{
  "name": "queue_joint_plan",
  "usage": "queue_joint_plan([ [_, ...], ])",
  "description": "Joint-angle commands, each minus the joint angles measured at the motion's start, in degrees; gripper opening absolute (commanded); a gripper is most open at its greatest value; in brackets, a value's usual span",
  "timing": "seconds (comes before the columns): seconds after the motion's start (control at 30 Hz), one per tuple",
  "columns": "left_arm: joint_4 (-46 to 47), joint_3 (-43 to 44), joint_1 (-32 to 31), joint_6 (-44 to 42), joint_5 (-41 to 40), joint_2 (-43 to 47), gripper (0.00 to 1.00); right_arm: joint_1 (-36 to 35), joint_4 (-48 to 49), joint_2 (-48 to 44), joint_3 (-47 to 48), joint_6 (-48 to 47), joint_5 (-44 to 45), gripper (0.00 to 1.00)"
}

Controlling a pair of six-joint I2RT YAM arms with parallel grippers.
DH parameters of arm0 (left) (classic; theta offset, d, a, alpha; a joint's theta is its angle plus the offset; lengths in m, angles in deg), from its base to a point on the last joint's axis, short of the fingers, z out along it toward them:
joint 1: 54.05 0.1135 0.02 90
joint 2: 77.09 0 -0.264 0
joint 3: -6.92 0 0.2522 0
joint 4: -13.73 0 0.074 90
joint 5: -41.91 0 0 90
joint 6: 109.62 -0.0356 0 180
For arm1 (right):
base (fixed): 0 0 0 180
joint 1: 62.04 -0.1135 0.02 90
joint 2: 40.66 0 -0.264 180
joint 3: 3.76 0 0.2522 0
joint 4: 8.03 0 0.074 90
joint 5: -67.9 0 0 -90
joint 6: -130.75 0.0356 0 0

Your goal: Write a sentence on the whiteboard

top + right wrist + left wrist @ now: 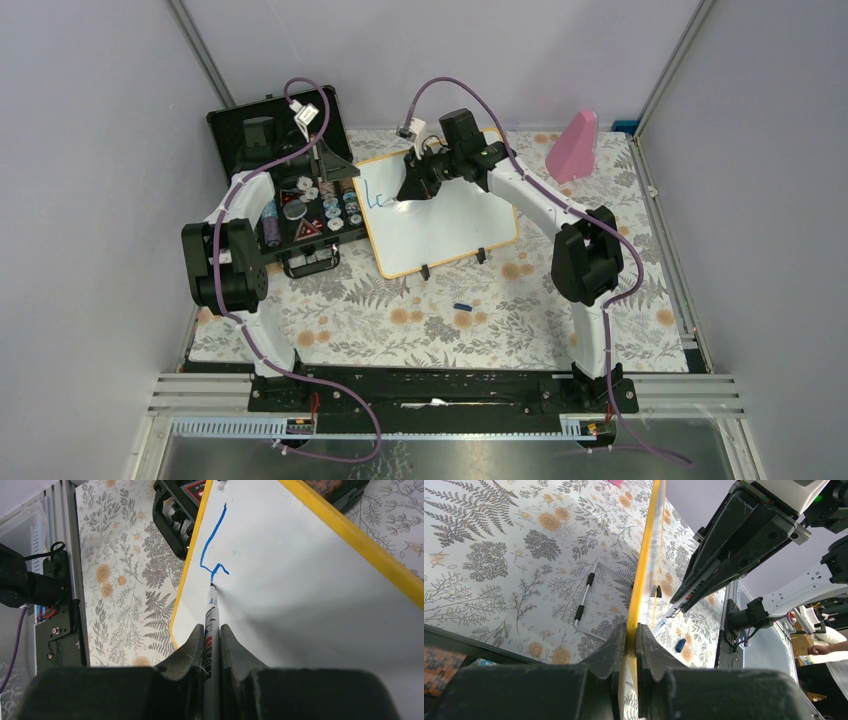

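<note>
Slim marker (212, 620) touches smooth yellow-rimmed whiteboard (310, 595); blue stroke (214, 535), perhaps L

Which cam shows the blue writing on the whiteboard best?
Right wrist: the blue strokes sit close up, the marker tip at their end on the whiteboard. Top external shows them tiny. Left wrist sees only the yellow rim edge-on, no ink.

Whiteboard (455, 225) white, yellow rim (350, 534); writing (212, 547) blue; cloth (400, 322) w/ grey ferns, orange flowers.
</note>
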Motion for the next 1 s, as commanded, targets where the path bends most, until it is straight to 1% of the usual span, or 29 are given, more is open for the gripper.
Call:
queue_joint_plan([
  [0.0,-0.37,-0.44,-0.27,-0.85,0.7,2.17,0.0,1.45,0.29,-2.84,-0.3,-1.91,3.16,0.0],
  [0.97,-0.38,-0.51,-0.27,-0.93,0.91,2.07,0.0,2.23,-1.63,-0.16,5.59,-1.9,3.17,0.0],
])
